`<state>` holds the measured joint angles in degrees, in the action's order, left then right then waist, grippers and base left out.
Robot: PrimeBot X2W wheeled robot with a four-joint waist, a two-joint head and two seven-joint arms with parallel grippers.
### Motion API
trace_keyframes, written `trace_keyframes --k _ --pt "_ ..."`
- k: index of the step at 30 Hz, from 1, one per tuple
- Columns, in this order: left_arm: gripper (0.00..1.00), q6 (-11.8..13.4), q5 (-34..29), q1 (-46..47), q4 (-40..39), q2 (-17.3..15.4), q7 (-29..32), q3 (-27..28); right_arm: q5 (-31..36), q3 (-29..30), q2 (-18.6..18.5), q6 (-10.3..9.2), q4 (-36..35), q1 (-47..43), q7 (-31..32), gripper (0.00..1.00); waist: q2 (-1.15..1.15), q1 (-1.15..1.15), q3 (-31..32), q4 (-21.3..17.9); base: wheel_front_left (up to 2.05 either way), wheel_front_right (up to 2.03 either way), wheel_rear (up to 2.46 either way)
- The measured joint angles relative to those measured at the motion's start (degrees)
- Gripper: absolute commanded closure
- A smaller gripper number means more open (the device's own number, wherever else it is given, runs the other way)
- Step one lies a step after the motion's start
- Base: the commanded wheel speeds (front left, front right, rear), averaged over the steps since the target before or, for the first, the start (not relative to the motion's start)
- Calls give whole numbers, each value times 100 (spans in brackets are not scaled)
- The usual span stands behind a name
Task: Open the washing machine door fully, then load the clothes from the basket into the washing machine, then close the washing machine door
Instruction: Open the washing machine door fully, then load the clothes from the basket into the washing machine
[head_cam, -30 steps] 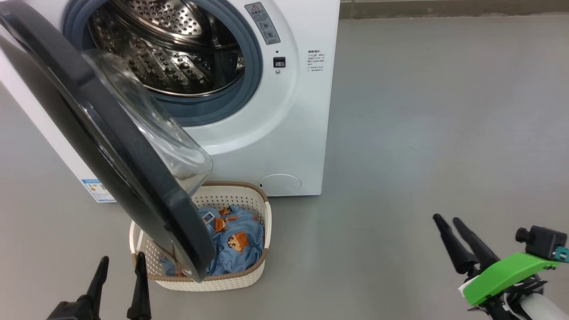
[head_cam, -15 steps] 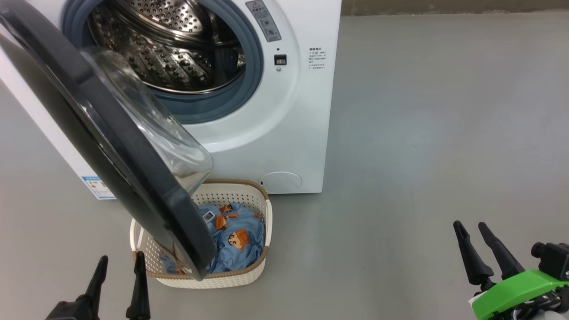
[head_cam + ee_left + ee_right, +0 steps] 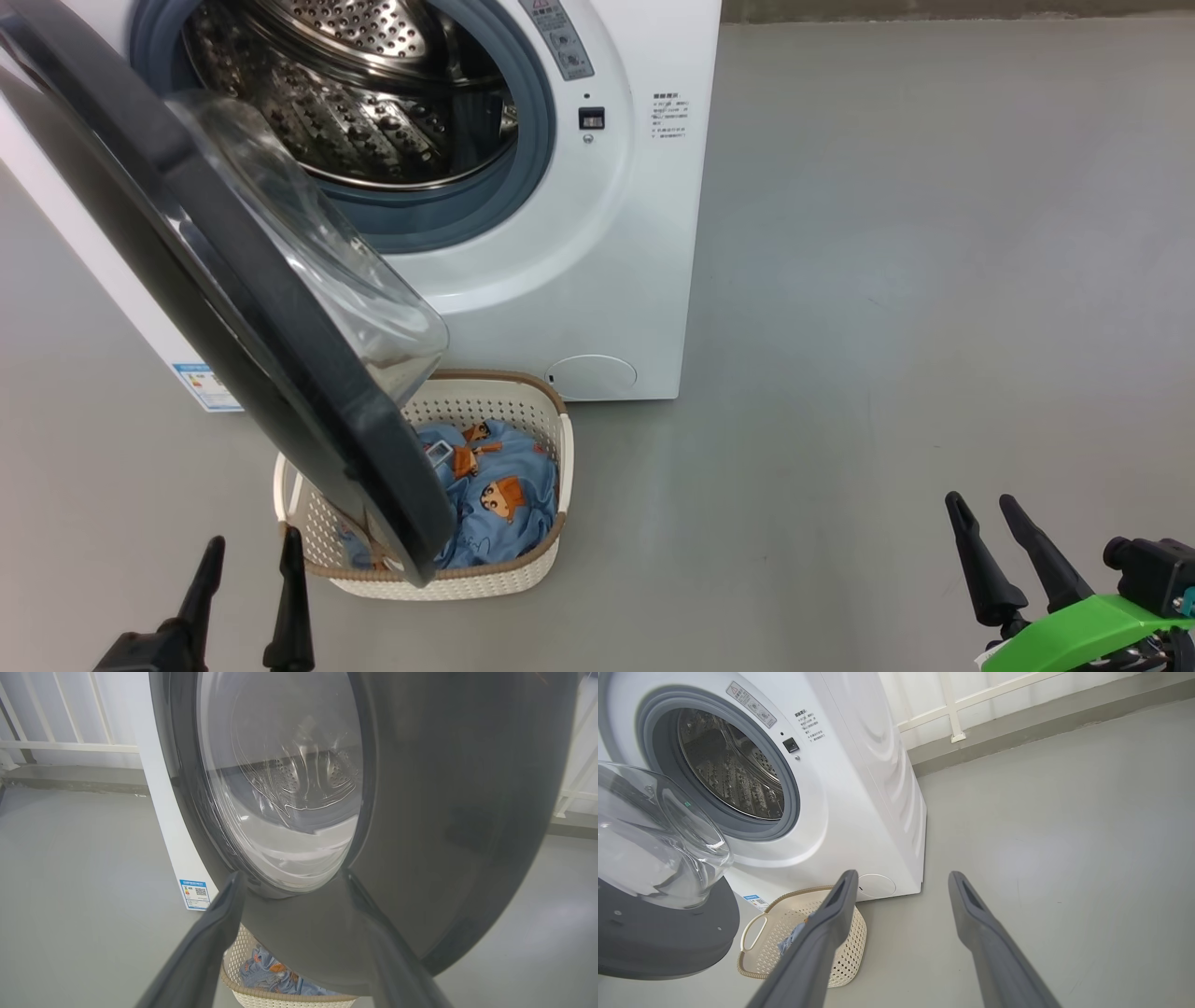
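Black washing machine door [image 3: 308, 392] | over basket [image 3: 563, 448] | glass [image 3: 308, 252] bulging right

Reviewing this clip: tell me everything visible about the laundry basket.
The basket is small, cream-white perforated plastic, rounded rectangular, with a brown woven-look rim and a looped side handle seen from the right wrist. It stands upright on the grey floor, just in front of the washing machine. Light blue clothes with orange cartoon figures lie inside. The open washing machine door hangs over it and hides its left part in the head view; contact between them cannot be judged.
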<state>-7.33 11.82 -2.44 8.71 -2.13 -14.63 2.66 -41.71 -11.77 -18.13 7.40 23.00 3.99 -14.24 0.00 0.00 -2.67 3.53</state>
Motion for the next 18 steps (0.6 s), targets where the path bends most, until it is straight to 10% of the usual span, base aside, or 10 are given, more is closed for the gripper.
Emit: trace_keyframes --k 8,9,10,13,18 --pt "0 -1 244 24 -47 0 0 181 187 22 2 1 9 0 0 0 0 0 14 27 0 0 0" --pt "15 0 334 42 -75 1 0 233 204 23 2 1 5 0 0 0 0 0 18 33 0 0 0" --pt "52 0 385 66 -120 1 0 288 248 31 3 1 4 -1 0 0 0 0 23 40 0 0 0" --pt "100 0 528 163 -293 2 -1 458 301 59 11 1 -10 -5 0 0 0 0 32 65 0 0 0" --pt "100 67 709 282 -848 3 -1 697 453 121 38 1 -35 -17 0 0 0 0 54 102 0 0 0"
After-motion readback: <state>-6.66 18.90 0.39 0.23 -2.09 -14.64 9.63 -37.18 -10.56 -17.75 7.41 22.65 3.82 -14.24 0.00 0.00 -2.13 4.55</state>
